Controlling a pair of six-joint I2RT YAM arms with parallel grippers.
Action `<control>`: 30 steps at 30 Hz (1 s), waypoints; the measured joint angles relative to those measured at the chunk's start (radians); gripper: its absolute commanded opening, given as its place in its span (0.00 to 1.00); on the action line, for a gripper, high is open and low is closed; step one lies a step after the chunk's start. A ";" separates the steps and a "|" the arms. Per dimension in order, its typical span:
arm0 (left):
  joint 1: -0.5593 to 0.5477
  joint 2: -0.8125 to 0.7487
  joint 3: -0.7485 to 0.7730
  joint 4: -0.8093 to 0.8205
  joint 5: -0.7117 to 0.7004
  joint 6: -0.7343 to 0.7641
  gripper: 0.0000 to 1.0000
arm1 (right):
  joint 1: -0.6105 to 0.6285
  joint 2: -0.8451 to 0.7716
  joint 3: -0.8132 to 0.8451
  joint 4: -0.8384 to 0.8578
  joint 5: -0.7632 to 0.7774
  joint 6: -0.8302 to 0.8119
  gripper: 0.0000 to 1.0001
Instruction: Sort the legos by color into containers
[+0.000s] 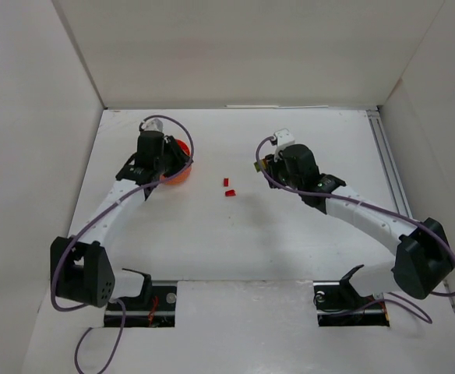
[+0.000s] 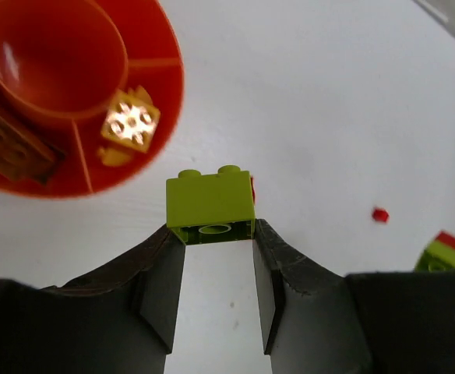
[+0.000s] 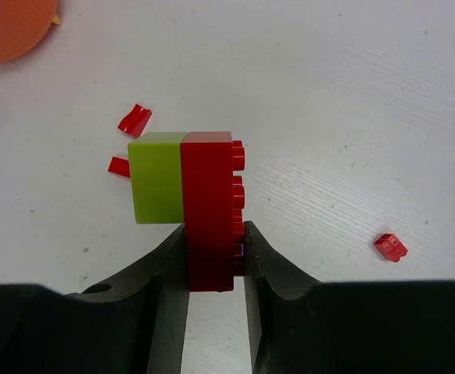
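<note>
the left gripper [image 2: 214, 234] is clamped on a lime brick [image 2: 209, 201], studs up, just beside the rim of the orange bowl [image 2: 167, 93] and not touching it in the wrist view. the bowl sits toward the back left of the white counter [image 1: 212, 241], in from the side walls [image 1: 40, 156]. a yellow piece [image 2: 132, 121] lies in one outer compartment and a brown brick [image 2: 9, 144] in the neighbouring one.

the right gripper [image 3: 214, 234] is pinched on a red brick [image 3: 210, 195], studs pointing right, with a lime block [image 3: 157, 178] stuck to its left face. a red bit [image 3: 135, 119] and a second red bit [image 3: 119, 166] lie on the counter near the block's left edge, between the two grippers. a third red bit [image 3: 390, 246] lies well apart to the right. a broad stretch of counter runs from there to the arm bases.
</note>
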 measured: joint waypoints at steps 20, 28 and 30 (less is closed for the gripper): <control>0.121 0.262 0.293 -0.116 -0.240 0.128 0.07 | -0.008 0.096 0.058 -0.030 0.008 -0.054 0.00; 0.120 0.314 0.304 -0.137 -0.261 0.132 0.25 | -0.010 0.100 0.063 -0.035 0.008 -0.061 0.00; 0.120 0.316 0.304 -0.139 -0.263 0.135 0.32 | -0.010 0.100 0.063 -0.040 0.008 -0.061 0.00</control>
